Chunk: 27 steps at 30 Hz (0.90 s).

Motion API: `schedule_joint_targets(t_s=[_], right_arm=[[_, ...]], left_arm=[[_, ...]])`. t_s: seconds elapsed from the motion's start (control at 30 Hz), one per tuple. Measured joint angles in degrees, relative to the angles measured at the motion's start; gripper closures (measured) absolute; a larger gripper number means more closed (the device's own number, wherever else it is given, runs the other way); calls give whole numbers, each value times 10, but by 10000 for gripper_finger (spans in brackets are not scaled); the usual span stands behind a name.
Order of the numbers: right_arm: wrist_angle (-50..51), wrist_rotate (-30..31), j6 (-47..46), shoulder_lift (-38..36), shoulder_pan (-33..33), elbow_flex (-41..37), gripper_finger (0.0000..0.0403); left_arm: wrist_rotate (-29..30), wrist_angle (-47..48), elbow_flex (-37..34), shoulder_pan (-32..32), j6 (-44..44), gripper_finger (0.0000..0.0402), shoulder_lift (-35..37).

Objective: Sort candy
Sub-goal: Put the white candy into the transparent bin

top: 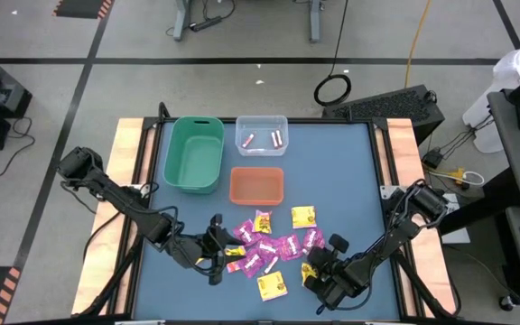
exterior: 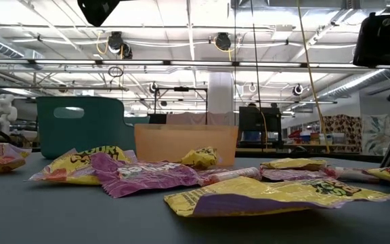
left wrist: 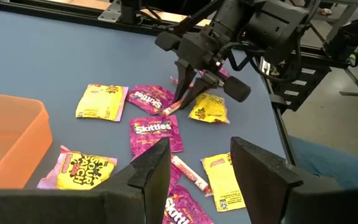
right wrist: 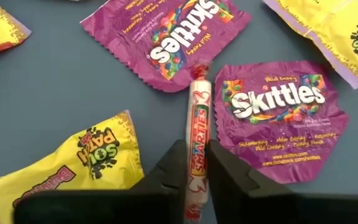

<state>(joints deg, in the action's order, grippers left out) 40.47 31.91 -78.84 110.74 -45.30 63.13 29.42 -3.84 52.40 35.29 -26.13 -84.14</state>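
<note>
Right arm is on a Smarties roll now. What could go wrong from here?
1. The right gripper pinches the Smarties roll near its middle; it may pivot or slip out on lifting.
2. Skittles packets lie against the roll and could be dragged along.
3. The left gripper hovers close by, so the arms could clash.

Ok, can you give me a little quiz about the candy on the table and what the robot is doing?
1. True or false: the orange plastic bin has candy in it.
2. What is the right gripper pinching? A. a yellow square packet B. a thin pale Smarties roll C. a purple Skittles packet
3. Fill in: two small pale rolls already lie in the ___ plastic bin.

Key: 1 false. 2 B. 3 clear, the clear plastic bin.
</note>
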Motion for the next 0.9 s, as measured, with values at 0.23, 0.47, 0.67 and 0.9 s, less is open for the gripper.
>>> schedule_joint_targets(t_s=[0.23, 0.47, 0.67, 0.9], right_arm=[[2, 0, 5, -1, 0, 0, 374], [13, 20, 27, -28, -1, -4, 373], [2, 105, 97, -99, 2, -3, 369], [-18, 190, 292, -205, 18, -2, 370]], left_arm=[[0, 0, 0, 0, 0, 228, 0], [0, 0, 0, 0, 1, 228, 0], [3, -1, 0, 0, 16, 228, 0], [7, -5, 0, -4, 45, 228, 0]])
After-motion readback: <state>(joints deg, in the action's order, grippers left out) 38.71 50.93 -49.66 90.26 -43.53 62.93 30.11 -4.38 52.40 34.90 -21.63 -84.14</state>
